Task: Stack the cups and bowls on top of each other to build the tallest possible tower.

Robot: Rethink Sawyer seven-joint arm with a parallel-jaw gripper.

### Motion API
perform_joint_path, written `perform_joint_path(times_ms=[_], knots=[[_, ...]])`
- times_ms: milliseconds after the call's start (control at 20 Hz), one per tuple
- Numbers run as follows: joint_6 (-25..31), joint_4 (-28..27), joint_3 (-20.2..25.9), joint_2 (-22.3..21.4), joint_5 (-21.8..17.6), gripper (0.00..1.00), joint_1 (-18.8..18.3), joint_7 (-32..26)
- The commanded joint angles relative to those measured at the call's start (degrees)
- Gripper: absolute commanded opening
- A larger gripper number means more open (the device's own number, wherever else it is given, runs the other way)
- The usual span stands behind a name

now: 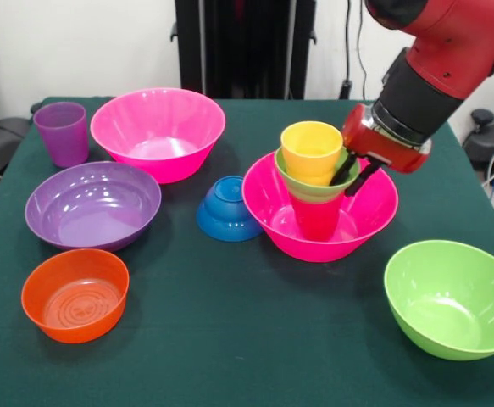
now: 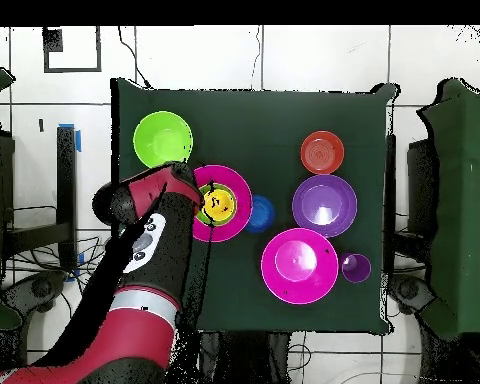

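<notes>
A large hot pink bowl (image 1: 375,210) right of the table's middle holds a stack. A red cup (image 1: 316,219) is at the bottom, a small green bowl (image 1: 302,184) sits on it, and a yellow-orange cup (image 1: 312,149) stands upright in that bowl. My gripper (image 1: 353,173) hangs at the stack's right side. It is nearly closed, its black fingers (image 1: 343,172) on either side of the green bowl's right rim. From overhead, the gripper (image 2: 202,190) covers the left part of the pink bowl (image 2: 240,186) and the yellow cup (image 2: 220,205) shows beside it.
A small blue bowl (image 1: 228,209) sits upside down at the pink bowl's left side. A second pink bowl (image 1: 158,131) and a purple cup (image 1: 62,133) stand at the back left. In front of them are a purple bowl (image 1: 92,205) and an orange bowl (image 1: 75,294). A lime green bowl (image 1: 452,297) sits front right.
</notes>
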Motion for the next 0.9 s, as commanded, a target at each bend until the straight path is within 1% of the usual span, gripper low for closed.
perform_joint_path(times_ms=[50,200,400,550,750,900], knots=[[2.15,-1.86,2.0,1.41,4.0,0.0,0.47,12.47],[0.59,-0.59,1.59,1.32,4.81,0.0,0.43,12.25],[-3.35,-0.27,0.71,3.57,4.67,0.0,0.36,12.88],[-5.9,0.94,0.88,3.89,4.74,0.0,0.01,12.22],[-5.42,2.02,0.93,3.03,4.89,0.0,0.0,10.74],[-4.82,1.44,1.0,3.37,4.95,0.0,0.12,10.11]])
